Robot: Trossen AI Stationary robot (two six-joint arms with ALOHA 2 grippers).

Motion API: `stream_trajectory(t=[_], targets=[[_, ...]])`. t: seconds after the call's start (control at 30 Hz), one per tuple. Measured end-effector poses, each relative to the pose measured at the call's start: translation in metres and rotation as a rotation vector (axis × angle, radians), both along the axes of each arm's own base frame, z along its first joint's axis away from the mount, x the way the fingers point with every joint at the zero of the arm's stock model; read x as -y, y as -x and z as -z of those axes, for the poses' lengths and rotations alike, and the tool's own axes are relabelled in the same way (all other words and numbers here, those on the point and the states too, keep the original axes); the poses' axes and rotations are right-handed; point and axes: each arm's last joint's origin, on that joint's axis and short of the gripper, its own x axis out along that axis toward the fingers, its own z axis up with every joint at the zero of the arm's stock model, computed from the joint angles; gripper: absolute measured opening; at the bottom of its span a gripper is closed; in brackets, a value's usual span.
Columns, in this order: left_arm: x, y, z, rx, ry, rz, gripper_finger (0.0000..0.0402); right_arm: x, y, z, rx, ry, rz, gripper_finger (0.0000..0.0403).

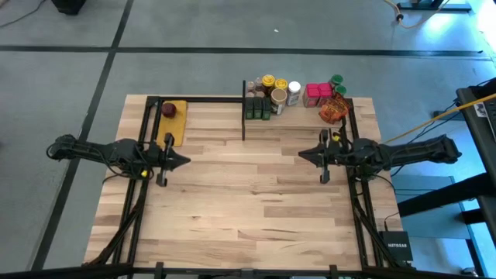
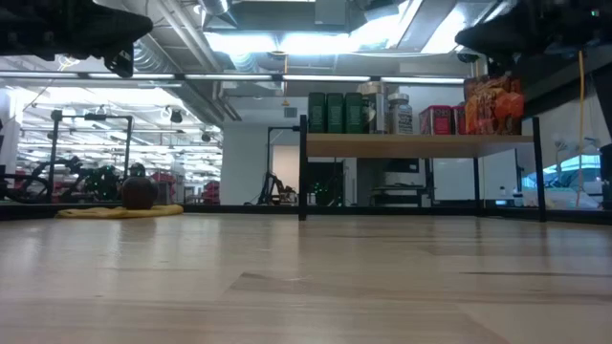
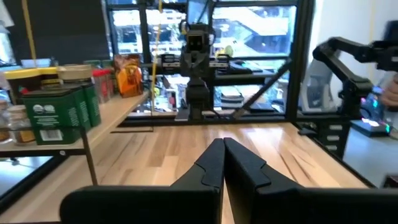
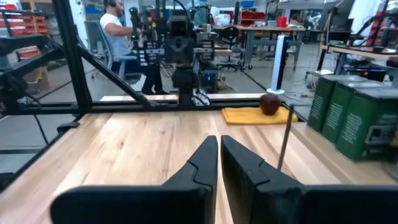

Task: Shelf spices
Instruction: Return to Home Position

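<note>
High view: spices point(image 1: 294, 94) sat on shelf point(image 2: 421, 144); L gripper point(image 1: 186, 161) & R gripper point(image 1: 301, 154) hovered over surface point(image 1: 248, 209) in front of shelf, both w/ fingers pressed together.

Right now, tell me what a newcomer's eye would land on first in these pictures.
The spices crowd the shelf along the table's back edge, right of centre: green tins, jars, red boxes, an orange packet. At the back left, a dark red round thing sits on a yellow pad. The left claw and right claw hang shut above mid-table, tips facing each other.
</note>
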Motion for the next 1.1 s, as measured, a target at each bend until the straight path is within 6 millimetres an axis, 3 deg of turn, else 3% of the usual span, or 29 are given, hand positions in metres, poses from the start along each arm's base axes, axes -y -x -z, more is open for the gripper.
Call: stream_trajectory(t=[0.37, 0.77, 0.97, 1.1], targets=[[0.0, -0.001, 0.006, 0.002, -0.034, 0.006, 0.0003, 0.013, 0.025, 0.032, 0.096, -0.035, 0.05, 0.0026], [0.0, -0.002, 0.014, -0.013, 0.026, 0.005, 0.0003, 0.025, 0.031, 0.06, 0.06, -0.09, 0.093, 0.0026], [0.0, -0.004, 0.042, -0.021, 0.065, -0.021, 0.0004, 0.026, 0.031, 0.061, 0.05, -0.104, 0.109, 0.0026], [0.001, -0.005, 0.043, -0.044, 0.064, 0.052, 0.0002, 0.025, 0.031, 0.061, 0.056, -0.101, 0.105, 0.0026]])
